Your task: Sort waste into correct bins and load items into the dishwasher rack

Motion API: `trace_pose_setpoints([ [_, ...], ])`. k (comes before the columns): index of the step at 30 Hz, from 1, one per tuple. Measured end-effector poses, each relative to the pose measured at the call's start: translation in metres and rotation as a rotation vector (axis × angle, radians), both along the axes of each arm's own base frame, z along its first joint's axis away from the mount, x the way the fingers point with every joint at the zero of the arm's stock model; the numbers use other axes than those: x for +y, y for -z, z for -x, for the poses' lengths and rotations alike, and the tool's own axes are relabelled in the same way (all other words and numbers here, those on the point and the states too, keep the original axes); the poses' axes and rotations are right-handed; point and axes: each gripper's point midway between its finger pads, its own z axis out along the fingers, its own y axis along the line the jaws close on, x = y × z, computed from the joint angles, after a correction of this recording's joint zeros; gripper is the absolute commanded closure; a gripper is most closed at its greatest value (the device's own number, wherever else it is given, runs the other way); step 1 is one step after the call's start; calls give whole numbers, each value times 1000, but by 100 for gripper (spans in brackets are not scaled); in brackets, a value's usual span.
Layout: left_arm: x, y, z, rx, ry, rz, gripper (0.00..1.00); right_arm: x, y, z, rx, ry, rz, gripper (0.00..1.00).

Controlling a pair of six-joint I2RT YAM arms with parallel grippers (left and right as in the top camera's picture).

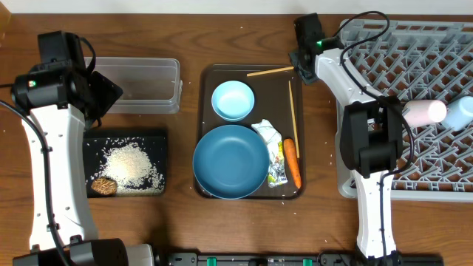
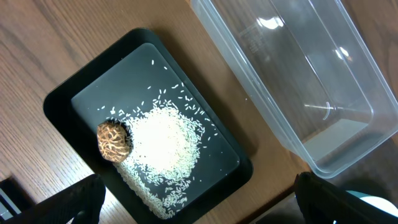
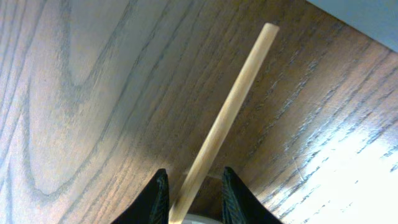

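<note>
Overhead, the right end effector (image 3: 194, 171) sits at the far right corner of the brown tray (image 1: 207, 81), with its fingers (image 3: 155, 199) close on either side of one chopstick (image 3: 230, 112). They look nearly closed on it, but I cannot tell whether they actually pinch it. That stick lies along the tray's far edge. A second chopstick (image 1: 293, 111) lies along the right side, just beside the carrot (image 1: 293, 162) and the wrapper (image 1: 272, 155). The plate (image 1: 230, 161) and bowl (image 1: 233, 100) also rest on this tray, bowl beyond plate.

The left end effector (image 2: 199, 208) hangs with fingers spread wide above the black tray (image 2: 62, 99), which holds the rice (image 2: 161, 146) and the lump (image 2: 113, 140) at the pile's edge. The tub (image 2: 298, 74) stands just beside it on the surface.

The rack (image 1: 414, 96) is at the right, with the pink cup (image 1: 423, 112) and blue cup (image 1: 460, 111) lying in it on their sides, next to each other.
</note>
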Motion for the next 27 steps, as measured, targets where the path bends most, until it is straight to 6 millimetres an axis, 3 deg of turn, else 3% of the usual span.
trace_pose_setpoints([
  [5,0,0,0,0,0,0,2,-1,-1,-1,-4,1,-2,94],
  [10,0,0,0,0,0,0,2,-1,-1,-2,-5,0,-16,98],
  [22,0,0,0,0,0,0,2,-2,0,-3,4,-11,-53,99],
  [27,0,0,0,0,0,0,2,1,-9,-8,-11,-56,-49,99],
])
